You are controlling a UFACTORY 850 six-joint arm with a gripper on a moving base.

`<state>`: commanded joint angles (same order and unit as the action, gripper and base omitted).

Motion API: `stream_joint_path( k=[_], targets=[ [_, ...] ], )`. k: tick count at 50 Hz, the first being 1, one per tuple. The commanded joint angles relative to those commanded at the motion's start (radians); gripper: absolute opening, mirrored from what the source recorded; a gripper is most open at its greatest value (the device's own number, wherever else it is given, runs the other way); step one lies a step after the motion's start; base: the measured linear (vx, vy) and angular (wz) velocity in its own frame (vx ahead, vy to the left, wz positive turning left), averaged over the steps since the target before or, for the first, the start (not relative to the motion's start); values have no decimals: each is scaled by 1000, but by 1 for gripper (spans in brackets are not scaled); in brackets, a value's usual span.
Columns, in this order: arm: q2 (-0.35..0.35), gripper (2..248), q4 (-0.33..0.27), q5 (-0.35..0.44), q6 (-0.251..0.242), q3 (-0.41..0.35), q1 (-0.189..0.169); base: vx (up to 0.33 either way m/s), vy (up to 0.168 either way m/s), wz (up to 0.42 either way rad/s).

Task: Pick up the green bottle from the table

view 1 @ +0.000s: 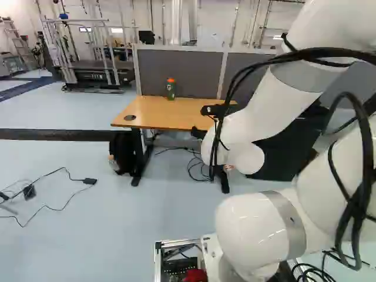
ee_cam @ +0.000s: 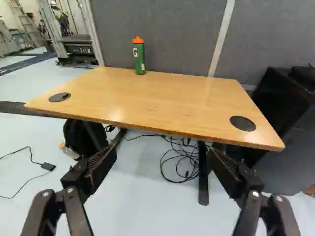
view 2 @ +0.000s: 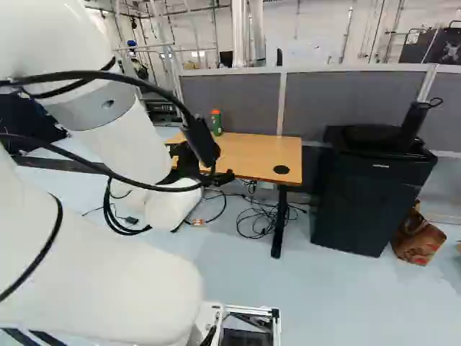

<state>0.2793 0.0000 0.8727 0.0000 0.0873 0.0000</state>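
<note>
My gripper [view 1: 202, 122] is in front of the desk's near edge in the left base view, partly hidden by the arm. In the wrist view the gripper [ee_cam: 162, 158] stands wide open with nothing between its fingers. Ahead of it is a wooden tabletop [ee_cam: 162, 101]. A green bottle [ee_cam: 139, 58] with an orange cap stands upright near the tabletop's far edge, close to the grey partition and well beyond the fingers. The same bottle [view 1: 171, 89] shows at the back of the desk in the left base view.
Grey partition panels [view 2: 230, 101] rise behind the desk. Right of it in the right base view stands a black cabinet [view 2: 371, 205], with a brown bag [view 2: 420, 241] beside it. A black backpack [view 1: 122, 154] and loose cables [view 2: 259, 220] lie under the desk. Dark round inserts mark the tabletop.
</note>
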Motion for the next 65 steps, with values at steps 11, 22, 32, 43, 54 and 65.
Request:
stream_joint_path(
  k=[11, 22, 32, 43, 54, 65],
  targets=[
    [0, 247, 0, 0, 0, 0, 0, 0, 0, 0],
    [0, 247, 0, 0, 0, 0, 0, 0, 0, 0],
    [0, 247, 0, 0, 0, 0, 0, 0, 0, 0],
    [0, 247, 0, 0, 0, 0, 0, 0, 0, 0],
    [0, 247, 0, 0, 0, 0, 0, 52, -52, 24],
    [0, 247, 0, 0, 0, 0, 0, 153, 3, -32]
  ],
)
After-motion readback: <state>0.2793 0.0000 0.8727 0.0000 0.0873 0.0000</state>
